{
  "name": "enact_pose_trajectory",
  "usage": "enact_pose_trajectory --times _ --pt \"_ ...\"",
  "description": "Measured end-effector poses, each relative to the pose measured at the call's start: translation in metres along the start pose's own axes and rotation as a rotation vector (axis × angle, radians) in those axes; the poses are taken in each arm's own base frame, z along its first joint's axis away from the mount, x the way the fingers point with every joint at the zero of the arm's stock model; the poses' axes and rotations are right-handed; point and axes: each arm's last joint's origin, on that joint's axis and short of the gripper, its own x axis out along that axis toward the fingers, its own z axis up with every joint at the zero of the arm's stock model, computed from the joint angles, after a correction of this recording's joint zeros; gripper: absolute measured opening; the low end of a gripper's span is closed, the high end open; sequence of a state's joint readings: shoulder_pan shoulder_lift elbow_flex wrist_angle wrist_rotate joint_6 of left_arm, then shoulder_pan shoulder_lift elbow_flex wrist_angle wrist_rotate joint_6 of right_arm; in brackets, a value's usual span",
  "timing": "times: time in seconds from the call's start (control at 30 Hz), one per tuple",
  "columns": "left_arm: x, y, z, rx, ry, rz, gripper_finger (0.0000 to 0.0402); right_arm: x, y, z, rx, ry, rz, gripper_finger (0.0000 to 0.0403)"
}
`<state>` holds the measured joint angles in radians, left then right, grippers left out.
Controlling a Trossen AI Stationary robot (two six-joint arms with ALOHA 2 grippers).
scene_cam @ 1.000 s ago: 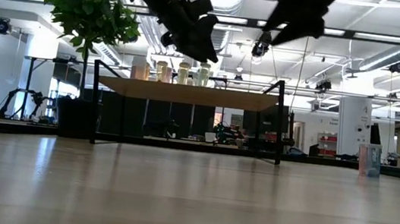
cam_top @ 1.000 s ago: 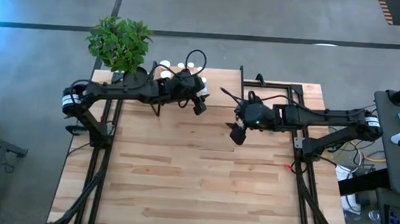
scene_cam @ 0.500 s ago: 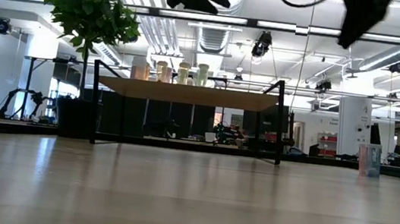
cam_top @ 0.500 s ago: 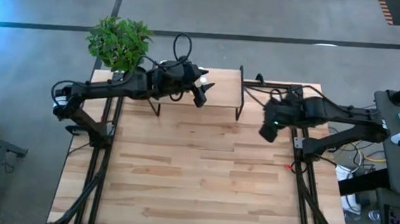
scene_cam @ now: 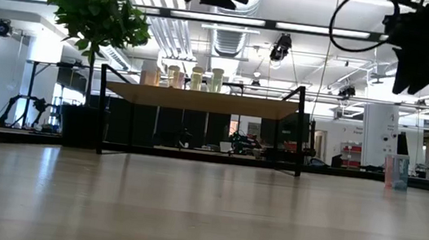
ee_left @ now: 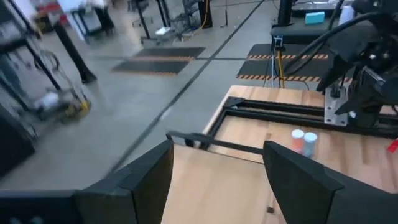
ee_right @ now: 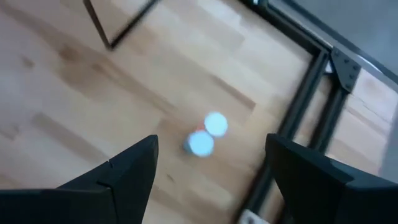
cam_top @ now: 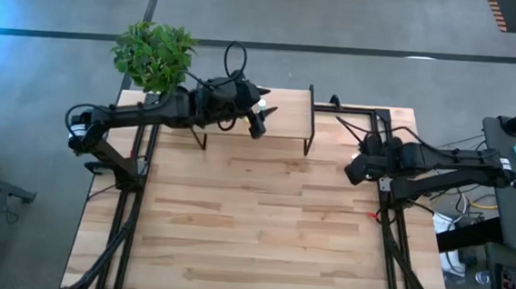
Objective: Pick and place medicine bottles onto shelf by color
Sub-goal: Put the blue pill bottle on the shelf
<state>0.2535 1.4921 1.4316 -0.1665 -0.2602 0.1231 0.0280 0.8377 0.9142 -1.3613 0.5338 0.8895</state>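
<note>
I take the low light-wood shelf on its thin black wire frame [cam_top: 258,115] as my landmark, standing at the far edge of the butcher-block worktop [cam_top: 252,226]. On the shelf's end nearest the green potted plant [cam_top: 153,53] I see a row of small white-capped medicine bottles [scene_cam: 179,76] standing upright, their bodies pale orange to yellowish in the low view; I judge they are grouped there because that end is assigned to the warm colours. My left gripper [cam_top: 262,117] hovers well above the shelf and that row, its fingers [ee_left: 140,183] spread with nothing between them, which I read as the pose of a tool that has nothing more to hold at the shelf. My right gripper [cam_top: 355,169] hangs over the worktop well off the shelf's other end, close to the black frame rail [ee_right: 317,99] at the worktop's edge. It looks down on two more white-capped bottles [ee_right: 208,133] standing touching each other on the wood; one looks blue-green and the other pinkish in the left wrist view. Its fingers [ee_right: 127,174] are spread wide and bare, straddling the pair, so I judge it is lining up to come down on one of them. Since the two touch, the grasp risks knocking the neighbour over.
</note>
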Motion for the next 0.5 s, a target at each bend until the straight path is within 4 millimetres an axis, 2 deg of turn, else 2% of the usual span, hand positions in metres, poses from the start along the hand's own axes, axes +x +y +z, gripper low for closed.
enact_pose_trajectory --times 0.13,0.37,0.5 --pt "-0.002 0.001 0.005 0.088 -0.017 0.001 0.0231 0.011 0.004 -0.008 0.056 -0.073 -0.007 0.0285" --pt "-0.007 0.011 0.009 0.094 -0.024 0.022 0.0231 0.045 0.008 -0.033 0.095 0.008 -0.066 0.0285" --pt "-0.012 0.015 0.008 0.204 0.008 0.047 0.0231 0.051 0.015 -0.037 0.115 -0.121 -0.063 0.0285"
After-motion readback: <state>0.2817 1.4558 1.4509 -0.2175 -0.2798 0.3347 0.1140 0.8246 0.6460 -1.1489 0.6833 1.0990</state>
